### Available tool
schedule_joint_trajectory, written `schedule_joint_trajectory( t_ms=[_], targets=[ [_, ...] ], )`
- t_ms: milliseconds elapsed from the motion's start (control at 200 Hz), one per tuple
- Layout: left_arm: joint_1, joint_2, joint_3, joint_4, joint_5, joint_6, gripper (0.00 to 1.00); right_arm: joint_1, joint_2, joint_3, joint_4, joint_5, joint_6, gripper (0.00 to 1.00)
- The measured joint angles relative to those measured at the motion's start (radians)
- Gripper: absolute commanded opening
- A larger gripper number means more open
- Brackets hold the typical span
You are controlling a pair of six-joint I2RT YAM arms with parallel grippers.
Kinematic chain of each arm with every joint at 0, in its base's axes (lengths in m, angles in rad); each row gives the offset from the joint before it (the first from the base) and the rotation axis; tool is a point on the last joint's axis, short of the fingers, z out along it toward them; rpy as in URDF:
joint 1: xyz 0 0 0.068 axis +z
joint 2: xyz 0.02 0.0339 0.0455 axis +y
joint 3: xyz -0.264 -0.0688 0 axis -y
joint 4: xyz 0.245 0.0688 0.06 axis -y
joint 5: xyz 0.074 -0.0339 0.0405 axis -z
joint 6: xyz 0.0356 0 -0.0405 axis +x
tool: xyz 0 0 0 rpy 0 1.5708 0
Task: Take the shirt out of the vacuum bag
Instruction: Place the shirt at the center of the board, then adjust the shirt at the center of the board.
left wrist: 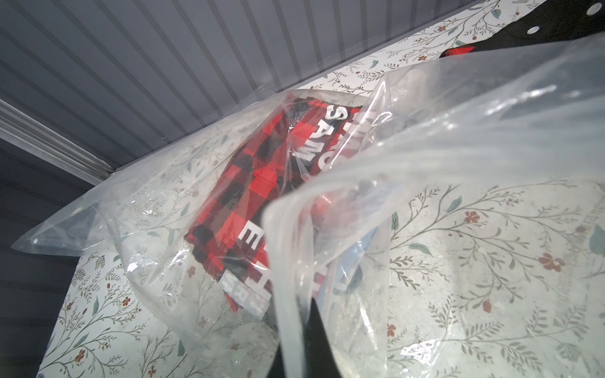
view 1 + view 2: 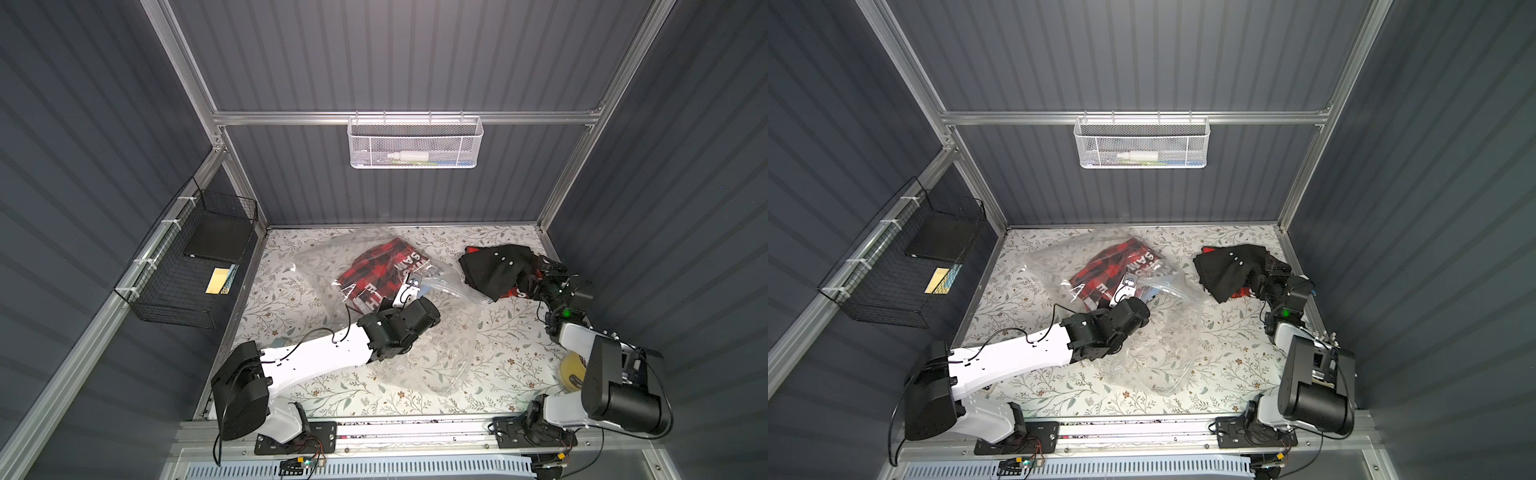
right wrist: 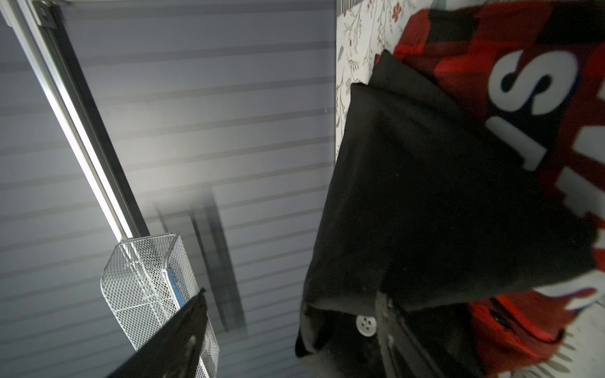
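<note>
White-shelled left arm point(image 2: 316, 349) with black joint housings carries a thin black cable; the matching right arm point(image 2: 577, 336) glows with small green lights. Black base plates point(image 2: 320, 436) sit on the silver aluminium rail point(image 2: 415, 442).

The vacuum bag point(image 1: 425, 157) veils the left tool point(image 1: 312, 324) (tips hidden).

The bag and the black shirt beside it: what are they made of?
The bag looks like thin clear plastic: glossy, crinkled, with the flowered table showing through. The black shirt looks like soft matte cloth, maybe cotton; it lies in limp folds and has white buttons.
</note>
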Motion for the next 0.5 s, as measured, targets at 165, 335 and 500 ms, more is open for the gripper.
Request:
schedule_joint_trajectory(
  t_ms=[165, 335, 500],
  targets=[
    [0.000, 0.019, 0.010, -0.009, 0.004, 0.000, 0.00, -0.001, 0.092, 0.001, 0.077, -0.031, 0.013, 0.80],
    [0.000, 0.029, 0.012, -0.011, 0.008, 0.000, 0.00, -0.002, 0.167, 0.035, 0.118, -0.054, 0.004, 0.61],
    [0.000, 0.029, 0.013, -0.014, 0.011, 0.000, 0.00, -0.003, 0.197, 0.050, 0.140, -0.057, -0.019, 0.23]
  ],
)
